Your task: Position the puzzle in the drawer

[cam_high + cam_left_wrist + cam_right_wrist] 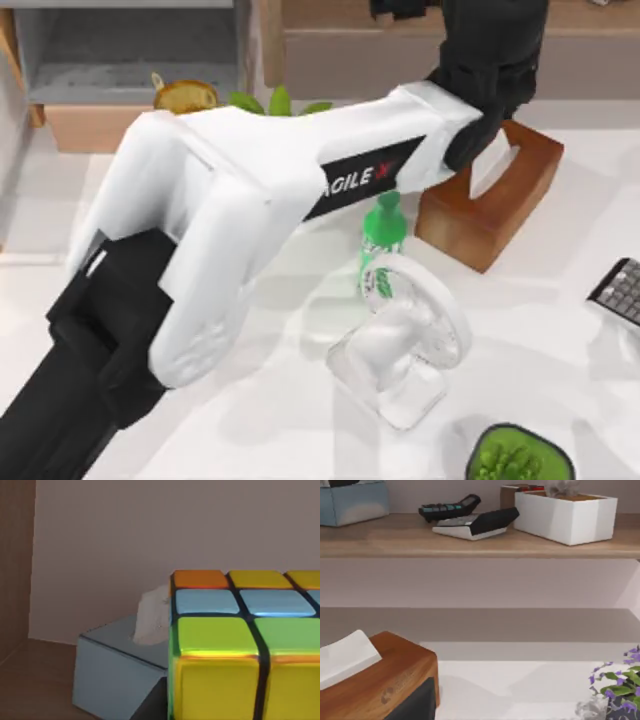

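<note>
Room for moving is tight at the far edge of the white table (560, 330), where the left arm (250, 200) reaches diagonally from the near left to the far right, its dark wrist over the brown shelf (400, 50) at the back. The drawer (130, 60) sits open at the far left corner, grey inside, tan front panel toward the table, with a round golden object (185, 95) and green leaves (280, 102) just beside it. Under the arm's forward end stand a green bottle (382, 235) and a wooden tissue box (490, 195); a clear stand (405, 345) sits nearer, a calculator (620, 290) at the right edge, and a green plant (520, 455) at the near edge. The left wrist view brings the puzzle (245, 645) up close, yellow, green, blue and orange tiles facing the lens, over a wooden board with a pale blue tissue box (117, 672) behind it and a plain wall beyond; the puzzle is well away from the drawer, and I cannot tell whether the left gripper's fingers are closed on it. The right wrist view looks along the table past the wooden tissue box toward a shelf carrying a white box (565, 515), two calculators (470, 517) and the blue box, with purple flowers (622, 685) close by; I cannot tell the right gripper's state.
</note>
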Robot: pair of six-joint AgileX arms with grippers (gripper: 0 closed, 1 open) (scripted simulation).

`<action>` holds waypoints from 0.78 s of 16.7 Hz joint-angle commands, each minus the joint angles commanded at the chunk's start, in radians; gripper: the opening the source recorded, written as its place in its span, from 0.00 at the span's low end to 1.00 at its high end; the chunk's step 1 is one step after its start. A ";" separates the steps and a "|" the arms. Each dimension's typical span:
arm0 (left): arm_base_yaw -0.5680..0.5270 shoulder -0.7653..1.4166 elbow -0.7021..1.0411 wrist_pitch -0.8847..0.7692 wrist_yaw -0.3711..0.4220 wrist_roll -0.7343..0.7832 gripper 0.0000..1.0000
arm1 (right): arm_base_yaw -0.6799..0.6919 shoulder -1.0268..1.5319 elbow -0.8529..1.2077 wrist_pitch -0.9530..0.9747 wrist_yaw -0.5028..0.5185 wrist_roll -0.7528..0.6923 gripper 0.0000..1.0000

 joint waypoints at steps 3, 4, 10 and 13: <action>-0.004 0.013 -0.063 -0.072 0.038 0.024 0.00 | 0.000 0.000 0.000 0.000 0.000 0.000 1.00; -0.006 0.005 -0.073 -0.084 0.049 0.024 0.00 | 0.000 0.000 0.000 0.000 0.000 0.000 1.00; -0.004 0.001 -0.074 -0.086 0.052 0.024 0.00 | 0.000 0.000 0.000 0.000 0.000 0.000 1.00; -0.023 -0.030 -0.064 -0.135 0.075 0.034 0.00 | 0.000 0.000 0.000 0.000 0.000 0.000 1.00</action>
